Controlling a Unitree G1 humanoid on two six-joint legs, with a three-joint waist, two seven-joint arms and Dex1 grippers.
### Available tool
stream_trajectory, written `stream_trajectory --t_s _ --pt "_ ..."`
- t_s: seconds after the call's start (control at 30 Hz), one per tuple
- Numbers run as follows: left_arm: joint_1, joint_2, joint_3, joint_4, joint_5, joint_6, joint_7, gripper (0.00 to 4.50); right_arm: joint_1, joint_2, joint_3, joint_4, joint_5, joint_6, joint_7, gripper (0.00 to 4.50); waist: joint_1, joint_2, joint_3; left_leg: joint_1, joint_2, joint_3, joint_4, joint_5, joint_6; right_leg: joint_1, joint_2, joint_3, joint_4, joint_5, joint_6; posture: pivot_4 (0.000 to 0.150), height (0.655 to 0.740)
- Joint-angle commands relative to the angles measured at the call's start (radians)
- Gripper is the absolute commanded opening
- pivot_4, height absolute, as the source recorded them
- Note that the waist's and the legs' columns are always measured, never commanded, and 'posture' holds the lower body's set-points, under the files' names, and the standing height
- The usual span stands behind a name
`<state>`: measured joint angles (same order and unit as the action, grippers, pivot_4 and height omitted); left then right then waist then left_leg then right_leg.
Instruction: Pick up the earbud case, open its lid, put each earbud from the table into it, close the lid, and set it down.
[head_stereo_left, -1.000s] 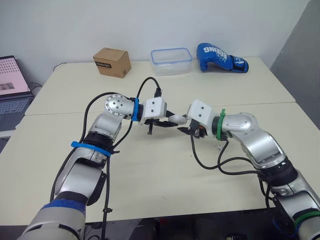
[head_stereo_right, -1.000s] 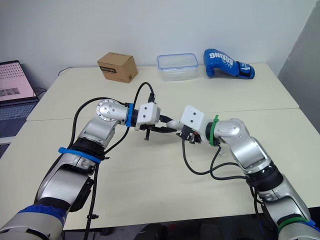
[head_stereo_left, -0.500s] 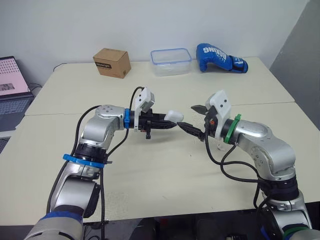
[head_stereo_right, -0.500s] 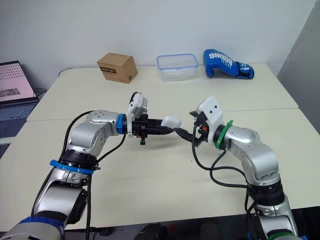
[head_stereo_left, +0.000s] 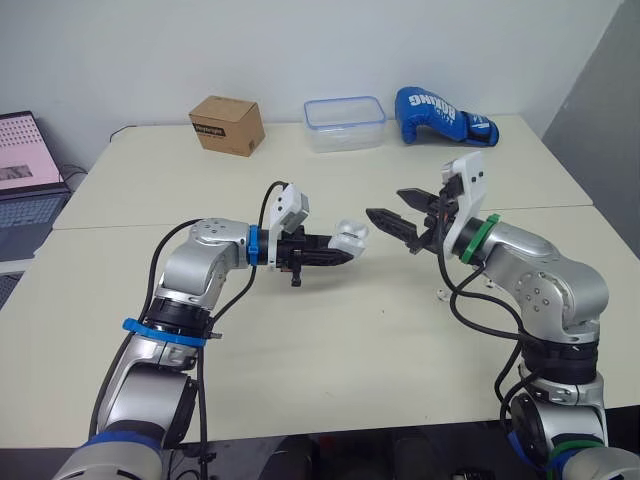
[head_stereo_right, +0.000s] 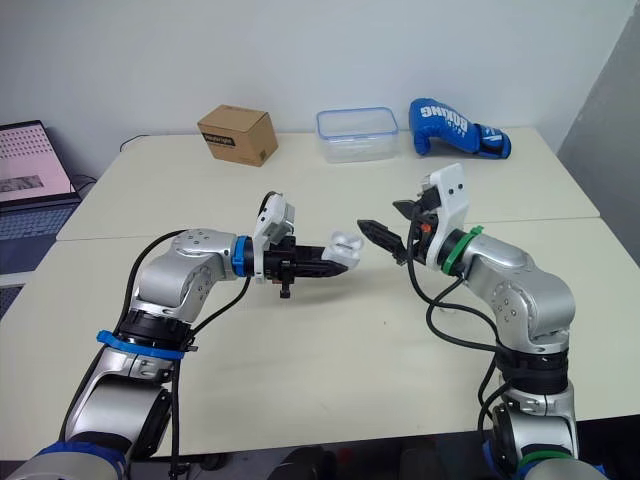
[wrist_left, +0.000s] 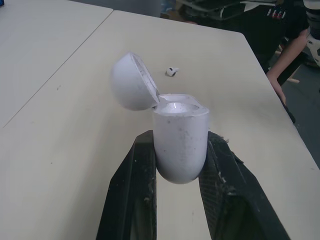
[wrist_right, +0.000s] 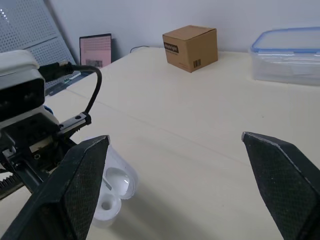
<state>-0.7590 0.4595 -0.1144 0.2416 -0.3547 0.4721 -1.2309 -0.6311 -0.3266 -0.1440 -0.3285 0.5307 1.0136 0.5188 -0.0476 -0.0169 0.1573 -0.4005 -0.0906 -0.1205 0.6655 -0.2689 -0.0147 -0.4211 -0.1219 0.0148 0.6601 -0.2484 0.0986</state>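
The left gripper (head_stereo_left: 343, 251) is squeezing the open earbud case (wrist_left: 179, 137) between its fingers, so the right gripper (head_stereo_left: 386, 203), fingers wide and empty, should be gently pinching the earbud (wrist_left: 171, 71) next.

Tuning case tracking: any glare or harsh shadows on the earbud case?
Left wrist view: earbud case evenly lit, one small glint inside its open top. Right wrist view: a soft shadow beside it on the table. Left eye view: diffuse light, no harsh shadows.

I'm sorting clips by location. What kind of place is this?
Probably a lab or office workroom: plain tables by a bare wall, a laptop alongside, and props like a cardboard box and boxing glove.
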Motion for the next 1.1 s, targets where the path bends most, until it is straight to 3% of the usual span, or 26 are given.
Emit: stream_trajectory --t_s 0.03,0.27,0.43,0.67,0.77,1.1 --pt "-0.012 -0.041 0.061 0.018 -0.001 -0.094 0.089 0.74 0.012 -0.05 -0.026 -0.018 0.024 0.008 0.003 4.44 0.002 0.0 0.0 0.0 0.0 0.0 0.0 0.0 0.0 0.0 0.0 0.0 0.0 0.0 0.0 0.15 0.74" --pt "0.05 -0.157 0.13 -0.009 0.032 -0.284 0.329 0.74 0.235 -0.343 0.103 0.004 -0.101 -0.159 0.17 4.44 0.02 -0.001 0.0 0.0 -0.001 0.002 0.0 0.0 0.0 0.001 -0.002 0.0 -0.003 0.0 0.0 0.15 0.74" --pt "0.106 -0.21 0.122 -0.08 0.057 -0.307 0.438 0.74 0.374 -0.399 0.146 0.097 -0.173 -0.33 0.244 4.44 0.02 -0.001 0.0 0.001 -0.001 0.005 0.0 0.0 0.001 0.001 -0.001 0.002 -0.002 0.0 0.0 0.15 0.74" --pt "0.151 -0.197 0.117 -0.151 0.051 -0.265 0.461 0.74 0.411 -0.44 0.201 0.179 -0.26 -0.409 0.275 4.44 0.018 -0.001 0.0 0.001 -0.001 0.005 0.0 0.0 0.0 0.001 -0.001 0.002 -0.002 0.0 0.0 0.15 0.74" --pt "0.154 -0.185 0.123 -0.156 0.047 -0.259 0.459 0.74 0.41 -0.431 0.198 0.209 -0.267 -0.415 0.272 3.86 0.02 -0.001 0.0 0.001 -0.001 0.005 0.0 0.0 0.0 0.002 -0.001 0.002 -0.002 0.0 0.0 0.15 0.74" --pt "0.159 -0.182 0.112 -0.167 0.047 -0.248 0.461 0.74 0.425 -0.442 0.164 0.155 -0.233 -0.359 0.281 0.45 0.022 -0.002 0.0 0.002 -0.001 0.004 0.0 0.0 0.0 0.004 -0.001 0.001 -0.003 0.0 0.0 0.15 0.74"
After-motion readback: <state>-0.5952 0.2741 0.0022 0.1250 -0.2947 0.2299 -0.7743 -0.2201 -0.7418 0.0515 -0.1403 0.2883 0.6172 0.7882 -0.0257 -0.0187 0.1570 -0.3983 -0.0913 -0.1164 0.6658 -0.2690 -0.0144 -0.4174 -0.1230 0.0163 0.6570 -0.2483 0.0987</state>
